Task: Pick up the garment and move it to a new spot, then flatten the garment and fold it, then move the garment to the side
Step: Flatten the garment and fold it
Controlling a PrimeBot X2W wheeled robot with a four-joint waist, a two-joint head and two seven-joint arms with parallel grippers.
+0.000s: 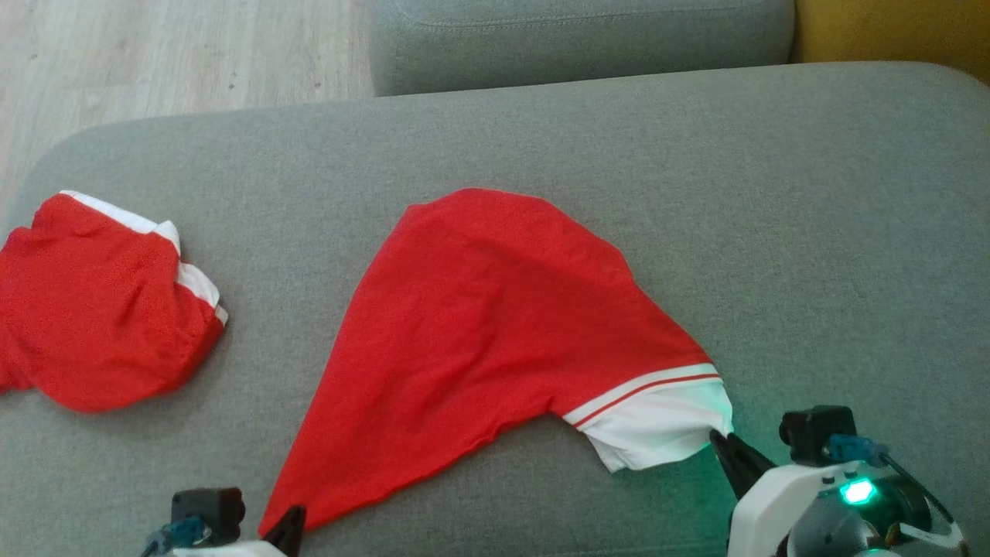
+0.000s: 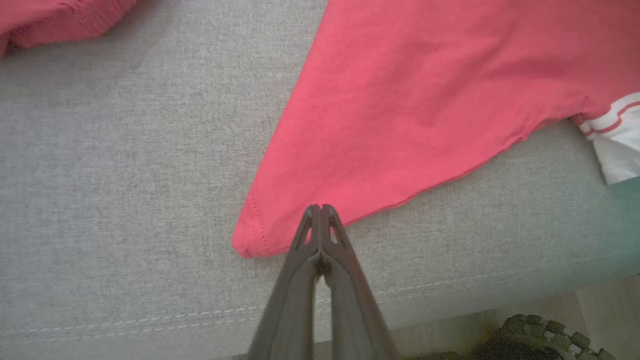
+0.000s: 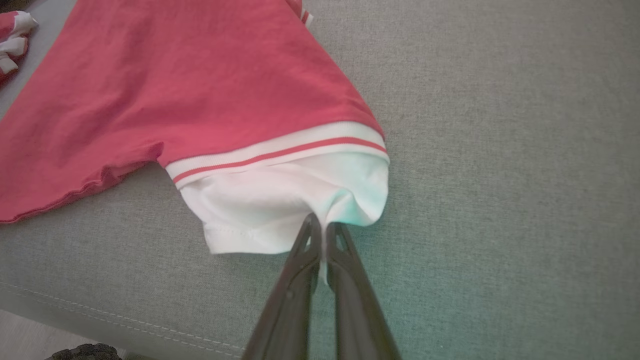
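Fingers of the right gripper (image 3: 324, 222) pinch the white sleeve (image 3: 280, 200) of the red shirt (image 1: 479, 325), spread on the grey sofa cushion (image 1: 541, 139). Those of the left gripper (image 2: 320, 207) press together at its hem corner (cloth between them: cannot tell). A second red garment (image 1: 93, 309) lies well apart.

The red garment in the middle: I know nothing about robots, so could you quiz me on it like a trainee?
1. True or false: the right gripper is shut on the white sleeve of the red garment.
2. What does the garment lie on? A) grey cushion B) wooden table C) floor
3. How many red garments are on the cushion?
Key: 1 true. 2 A. 3 two; the other garment lies crumpled to the robot's left.
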